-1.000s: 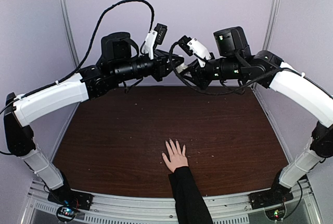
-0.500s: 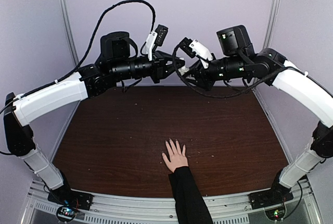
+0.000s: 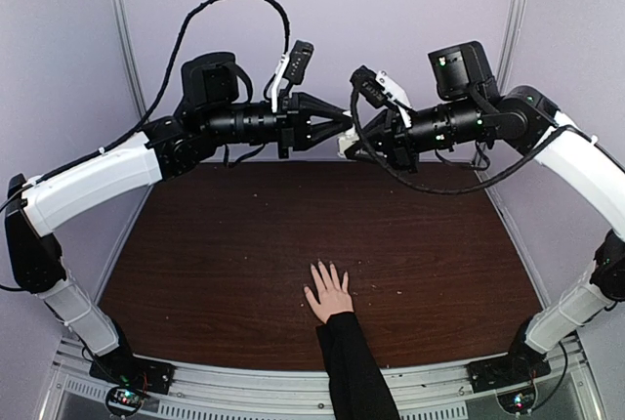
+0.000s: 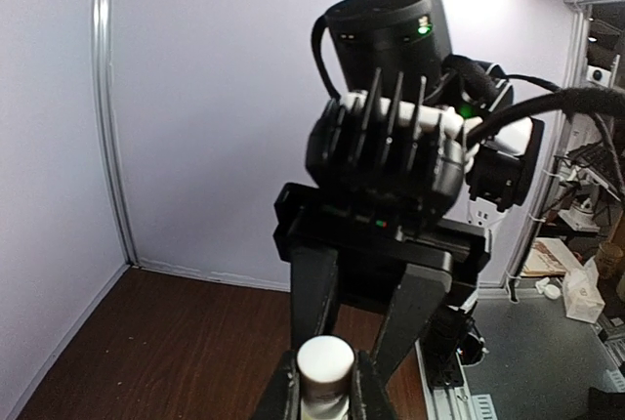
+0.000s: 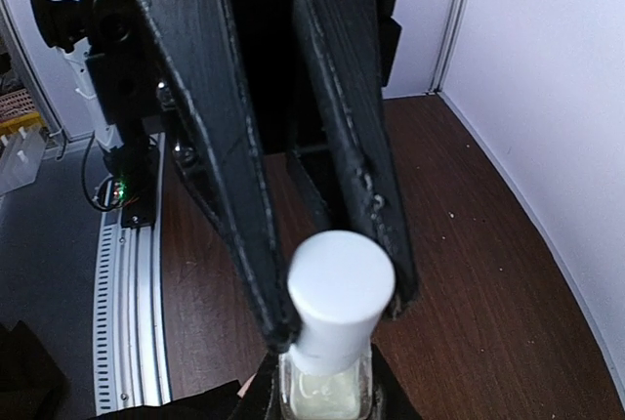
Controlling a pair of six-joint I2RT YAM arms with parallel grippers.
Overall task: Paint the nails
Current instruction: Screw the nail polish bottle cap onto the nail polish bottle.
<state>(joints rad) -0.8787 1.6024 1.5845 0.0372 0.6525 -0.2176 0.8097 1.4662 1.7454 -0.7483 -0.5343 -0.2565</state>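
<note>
Left jaws pinching white cap [image 5: 342,278], right jaws pinching bottle [image 5: 322,393], nails [image 3: 324,268] well below

two claws [image 4: 325,386] [image 5: 327,396], one bottle [image 5: 339,295], one hand [image 3: 329,296]

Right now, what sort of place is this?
Probably a robot test cell in a lab: a dark wood-grain table walled by pale lilac panels on aluminium posts, left arm and right arm bolted at its near edge, workshop clutter outside.
</note>
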